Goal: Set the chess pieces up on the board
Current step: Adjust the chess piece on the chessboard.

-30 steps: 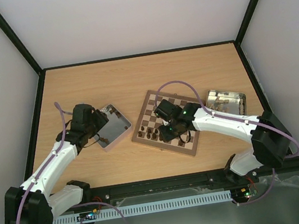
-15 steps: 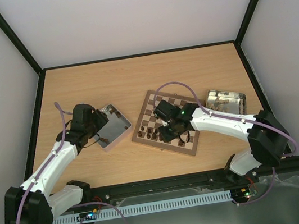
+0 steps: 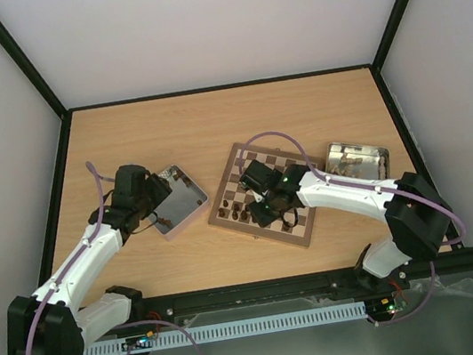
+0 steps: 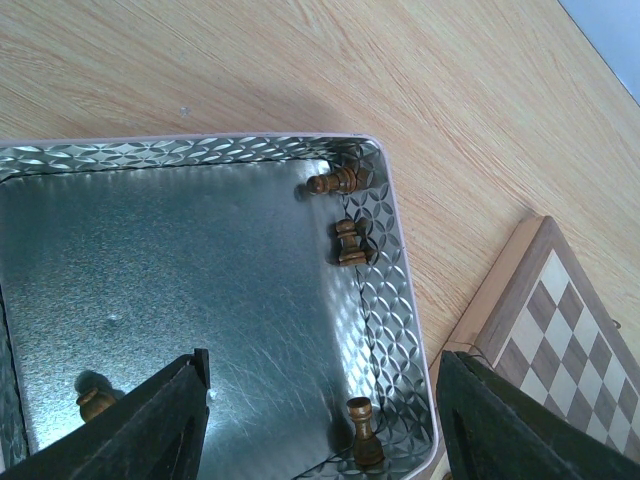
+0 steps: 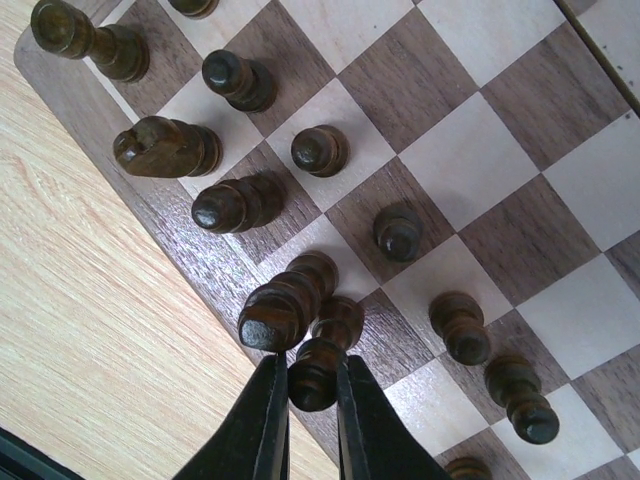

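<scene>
The board (image 3: 290, 219) lies at the table's middle right, with several dark brown chess pieces standing along its near edge (image 5: 320, 150). My right gripper (image 5: 312, 380) is shut on the head of one dark chess piece (image 5: 325, 352) standing on a dark square in the edge row, close beside a taller piece (image 5: 285, 305). My right gripper shows over the board's near-left part in the top view (image 3: 264, 209). My left gripper (image 4: 320, 420) is open above a grey tin tray (image 4: 180, 290) holding a few pieces, one lying (image 4: 362, 430) between its fingers.
The left tray (image 3: 189, 210) sits just left of the board. Two pieces lie in its far corner (image 4: 340, 182) and one at its near left (image 4: 95, 403). A second tray (image 3: 377, 155) with more pieces stands right of the board. Bare table lies beyond.
My right gripper has shifted slightly left along the board's near edge with the piece. My left arm has not moved.
</scene>
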### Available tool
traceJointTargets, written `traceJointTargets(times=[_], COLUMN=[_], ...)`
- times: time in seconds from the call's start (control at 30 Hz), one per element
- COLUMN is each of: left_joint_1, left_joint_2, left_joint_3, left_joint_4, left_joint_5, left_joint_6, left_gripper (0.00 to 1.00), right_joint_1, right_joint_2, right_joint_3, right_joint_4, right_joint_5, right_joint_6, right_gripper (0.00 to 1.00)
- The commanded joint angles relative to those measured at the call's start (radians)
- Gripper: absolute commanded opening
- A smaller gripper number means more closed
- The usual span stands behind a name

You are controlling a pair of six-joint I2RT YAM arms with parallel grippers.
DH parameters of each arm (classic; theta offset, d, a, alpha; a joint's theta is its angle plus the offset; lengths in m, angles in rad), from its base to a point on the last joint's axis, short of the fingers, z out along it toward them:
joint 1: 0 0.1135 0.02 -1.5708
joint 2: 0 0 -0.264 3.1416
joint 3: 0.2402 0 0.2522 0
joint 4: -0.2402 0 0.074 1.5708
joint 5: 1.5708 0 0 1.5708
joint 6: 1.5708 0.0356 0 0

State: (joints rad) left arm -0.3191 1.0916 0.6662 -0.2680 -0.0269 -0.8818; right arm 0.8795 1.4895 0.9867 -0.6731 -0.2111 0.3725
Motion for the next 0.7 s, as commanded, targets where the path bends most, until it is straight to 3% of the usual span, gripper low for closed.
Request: traceJointTargets(times=[0.0, 0.53, 0.67], left_joint_1=[0.009, 0.009, 0.009], left_joint_2=[0.001, 0.012, 0.013], left_joint_3=[-0.020, -0.014, -0.013], left_joint_4=[0.001, 0.010, 0.007], left_joint_5=[-0.010, -0.007, -0.009], left_joint_6=[0.010, 0.009, 0.011], left_gripper=[0.65, 0.65, 0.65], right_joint_1=[0.008, 0.009, 0.008], right_joint_2=[-0.009, -0.049, -0.045], right_joint_3=[-0.003, -0.037, -0.037], right_joint_4=[-0.030, -0.068, -0.066], right_joint_5=[0.035, 0.034, 0.045], right_joint_6=[-0.009, 0.019, 0.025], right_gripper=[0.08, 0.05, 0.10])
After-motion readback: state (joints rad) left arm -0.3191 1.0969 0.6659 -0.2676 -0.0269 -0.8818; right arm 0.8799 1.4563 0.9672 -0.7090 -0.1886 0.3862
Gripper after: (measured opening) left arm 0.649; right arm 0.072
